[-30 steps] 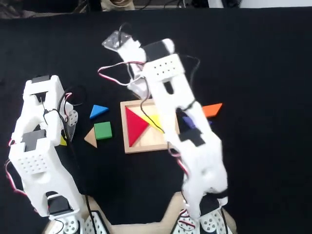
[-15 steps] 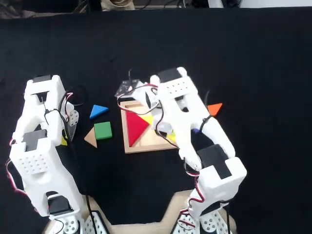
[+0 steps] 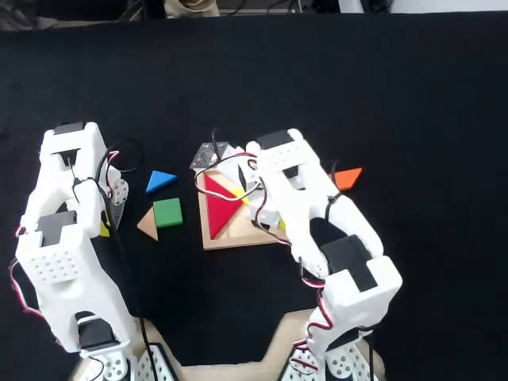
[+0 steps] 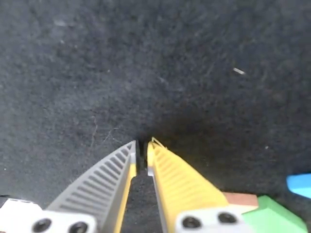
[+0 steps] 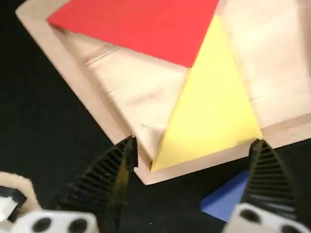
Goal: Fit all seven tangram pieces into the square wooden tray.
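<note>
The right arm, stretched high over the tray's far edge a second earlier, had folded down low over the square wooden tray (image 5: 73,73) at the middle of the black tabletop (image 3: 413,95), settling only slightly in the last half second; the left arm had not moved. The right tool (image 5: 194,141) was spread wide and held nothing, its two fingers standing either side of one corner of the tray. Inside the tray lay two pieces, a red triangle (image 5: 146,24) and a yellow triangle (image 5: 209,111), flat and touching along one edge, with bare wood around them. A dark blue piece (image 5: 226,196) lay on the cloth just outside the tray's rim, near that corner. To the left of the tray sat a light blue triangle (image 3: 160,181), a green square (image 3: 167,213) and a tan triangle (image 3: 148,224), the tan one touching the square's left side. An orange piece (image 3: 347,178) lay to the right of the tray, apart from it. At the left of the tabletop the left tool (image 4: 143,144) pointed down at the cloth, its fingers drawn together to a thin slit, with nothing seen between the tips.
</note>
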Available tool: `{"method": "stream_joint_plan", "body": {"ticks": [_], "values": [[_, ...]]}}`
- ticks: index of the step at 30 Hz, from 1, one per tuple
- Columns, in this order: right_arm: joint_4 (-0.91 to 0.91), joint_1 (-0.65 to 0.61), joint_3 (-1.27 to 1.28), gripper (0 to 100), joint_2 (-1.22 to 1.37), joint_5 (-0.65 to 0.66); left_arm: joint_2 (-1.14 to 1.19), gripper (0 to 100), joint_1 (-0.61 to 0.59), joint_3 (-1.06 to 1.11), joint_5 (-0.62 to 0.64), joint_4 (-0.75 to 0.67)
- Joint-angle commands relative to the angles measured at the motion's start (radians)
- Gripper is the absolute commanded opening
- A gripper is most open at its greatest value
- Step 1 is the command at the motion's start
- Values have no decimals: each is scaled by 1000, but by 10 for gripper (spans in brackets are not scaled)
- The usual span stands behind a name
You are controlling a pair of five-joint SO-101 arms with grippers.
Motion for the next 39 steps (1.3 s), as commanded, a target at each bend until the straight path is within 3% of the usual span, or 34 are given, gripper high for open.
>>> {"method": "stream_joint_plan", "body": {"ticks": [1,10,17,27,39], "values": [[-15,35,-27,347,21,5,3,61,30,-22,3,-2],[11,71,-225,347,232,-78,3,61,33,-22,3,-2],[130,-2,-381,346,317,-81,3,61,35,-24,3,-2],[175,-92,-386,347,354,-81,3,61,35,-24,3,-2],[175,-106,-394,346,354,-112,3,61,35,-24,3,-2]]}}
